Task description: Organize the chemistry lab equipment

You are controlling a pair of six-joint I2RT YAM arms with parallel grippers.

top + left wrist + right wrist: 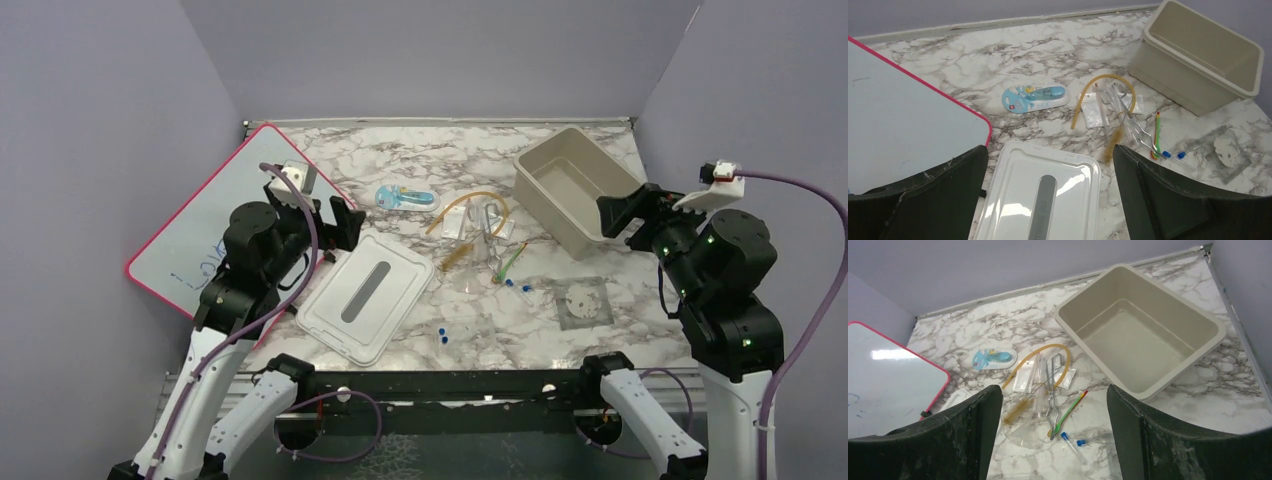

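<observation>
The equipment lies in a loose pile mid-table: amber rubber tubing (470, 203) in an arc, metal forceps (490, 238), a thin green stick (513, 261), a brown brush (455, 257) and small clear tubes with blue caps (520, 288). In the right wrist view the tubing (1040, 352), forceps (1052, 390) and green stick (1070, 410) show between the fingers. In the left wrist view the tubing (1103, 79) and forceps (1130, 120) lie ahead to the right. My left gripper (335, 225) is open and empty above the white lid (365, 297). My right gripper (630, 212) is open and empty beside the beige bin (575, 190).
A pink-edged whiteboard (215, 225) leans at the left. A blue packet (405, 198) lies behind the lid. A clear bag with a disc (583, 302) lies at the front right. Another blue-capped tube (441, 335) lies near the front edge. Grey walls enclose the table.
</observation>
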